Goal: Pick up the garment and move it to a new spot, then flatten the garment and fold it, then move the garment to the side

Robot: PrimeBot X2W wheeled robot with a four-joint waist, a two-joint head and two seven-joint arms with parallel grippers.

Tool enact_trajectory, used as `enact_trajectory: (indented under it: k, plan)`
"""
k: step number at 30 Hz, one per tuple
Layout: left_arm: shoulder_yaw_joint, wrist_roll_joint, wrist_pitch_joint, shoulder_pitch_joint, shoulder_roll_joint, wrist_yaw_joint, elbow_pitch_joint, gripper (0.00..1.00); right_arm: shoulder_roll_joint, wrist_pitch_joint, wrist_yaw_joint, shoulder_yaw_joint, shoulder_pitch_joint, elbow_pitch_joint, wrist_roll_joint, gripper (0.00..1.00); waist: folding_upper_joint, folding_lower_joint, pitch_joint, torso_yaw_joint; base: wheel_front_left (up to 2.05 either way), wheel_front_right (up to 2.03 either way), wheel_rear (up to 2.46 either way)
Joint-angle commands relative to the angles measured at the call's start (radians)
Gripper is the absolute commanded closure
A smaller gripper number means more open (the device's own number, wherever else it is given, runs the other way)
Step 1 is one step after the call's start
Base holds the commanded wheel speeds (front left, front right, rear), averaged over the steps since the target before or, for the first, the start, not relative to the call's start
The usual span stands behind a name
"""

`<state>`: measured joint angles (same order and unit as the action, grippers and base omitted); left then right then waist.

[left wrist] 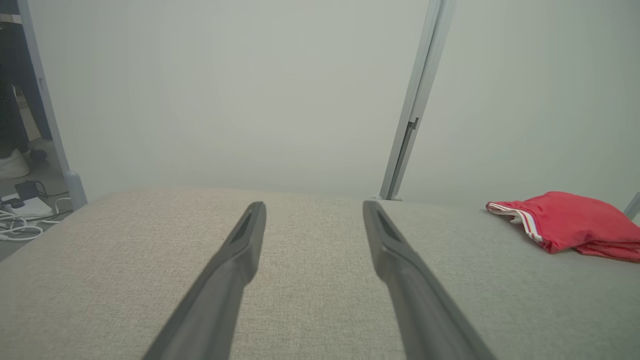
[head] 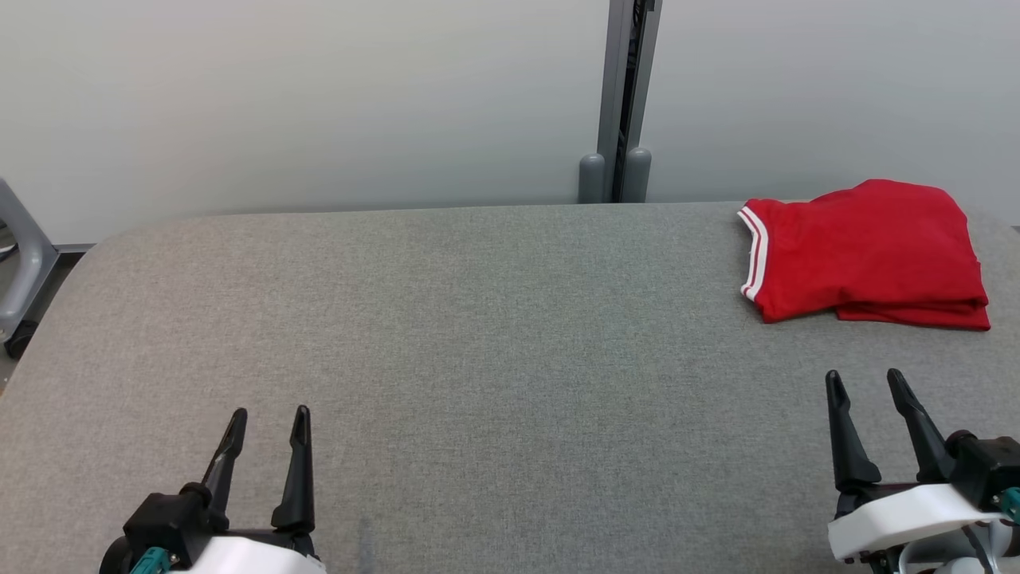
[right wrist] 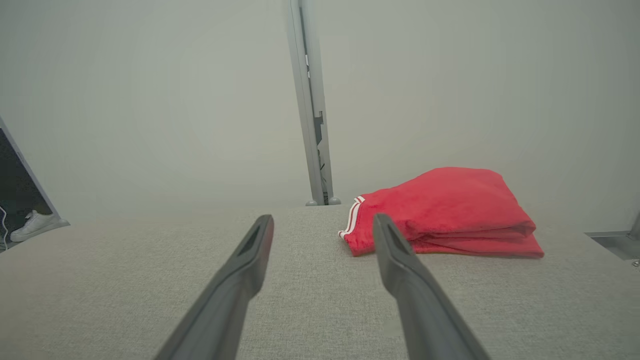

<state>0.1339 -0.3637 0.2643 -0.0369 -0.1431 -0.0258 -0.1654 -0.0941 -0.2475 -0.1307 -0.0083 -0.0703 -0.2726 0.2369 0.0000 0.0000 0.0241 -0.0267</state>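
L gripper (head: 270,413) sits at the near-left of the table (head: 510,319); fingers apart, nothing between them, tips pointing away from the robot. R gripper (head: 864,375) is at the near-right, fingers likewise apart & empty, a bit further up the head view than the L one; neither pair of tips touches the tabletop. Both wrist views show bare grey fabric between & under the fingers.

The tabletop is covered in grey woven cloth w/ a rounded far-left corner; the middle stretch is bare.

Further back on the right lies the garment (head: 865,251); red, folded into a flat stack of layers, resting on the table close to its far edge. A hem w/ white stripes runs down its left side in the head view; the stacked folded edges face the robot. It lies ahead of the R gripper, apart from it, not touched; well apart from the L gripper. In the R wrist view the right finger's tip overlaps the garment's near-left corner, but only by line of sight.

Behind the table stands a pale wall (head: 319,104) w/ a grey post (head: 625,96) set in it; two rounded grey feet sit at the post's base, just past the far edge. At far left, beside the table, is a grey frame leg (head: 20,263). On the floor in the L wrist view are white cables (left wrist: 20,222) & a white shoe (left wrist: 12,165).
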Motion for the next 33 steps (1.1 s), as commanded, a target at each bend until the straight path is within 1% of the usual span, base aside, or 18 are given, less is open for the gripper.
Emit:
enact_trajectory:
  k: [1,13,33]
  plan:
    - [-0.007,0.010,0.001,0.004,0.000,0.007,-0.003,0.00,0.003,-0.008,0.000,-0.002,0.012,0.002,-0.007,0.00,0.0000,0.0000,0.001,0.002,0.00,0.00,0.00]
    - [-0.043,0.053,0.001,0.014,0.038,0.052,-0.046,0.00,0.014,-0.017,0.000,0.032,-0.002,0.000,-0.010,0.00,0.0000,0.0000,-0.002,0.007,0.00,0.00,0.00]
    - [-0.088,0.093,0.001,0.029,0.068,0.090,-0.081,0.00,0.018,-0.019,0.000,0.035,-0.011,0.003,-0.017,0.00,0.0000,0.0000,-0.005,0.001,0.00,0.00,0.00]
